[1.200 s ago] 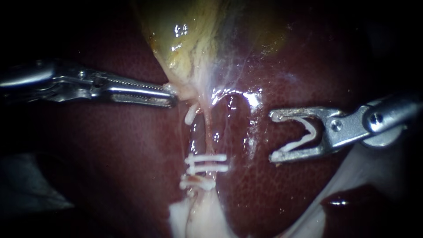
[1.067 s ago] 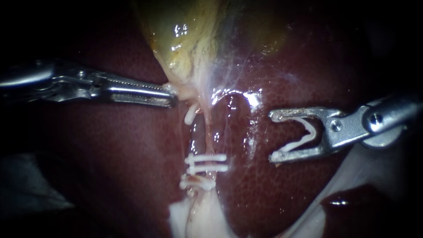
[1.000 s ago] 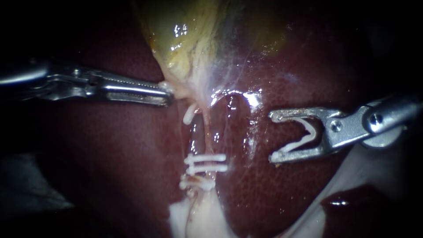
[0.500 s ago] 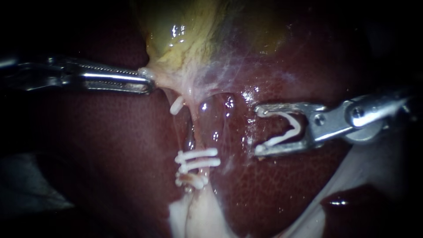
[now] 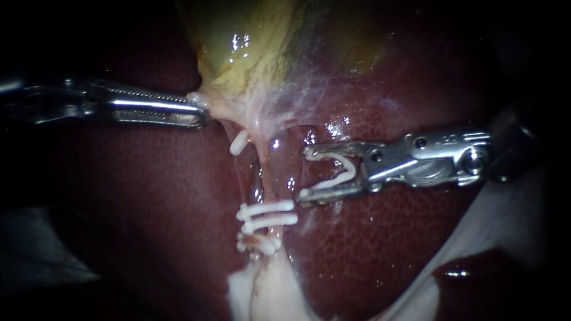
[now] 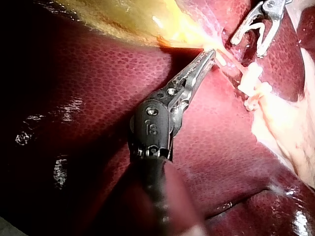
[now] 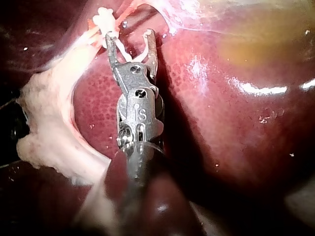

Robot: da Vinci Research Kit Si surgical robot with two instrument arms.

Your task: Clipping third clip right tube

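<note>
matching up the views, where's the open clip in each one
Endoscope view: open clip held by the right instrument, beside the tube.
Left wrist view: ahead of the left instrument, at the right one's tip.
Right wrist view: at its instrument's tip.
Landmark: stacked clips.

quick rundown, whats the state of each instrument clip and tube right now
left instrument: jaws shut on the gallbladder's lower end
gallbladder: gripped, its lower end drawn taut
right instrument: jaws apart, holding the loaded clip
loaded clip: open, tips still short of the tube, to its right
tube: no clip on it at that level
lower clips: closed across the tissue
upper clip: closed
</note>
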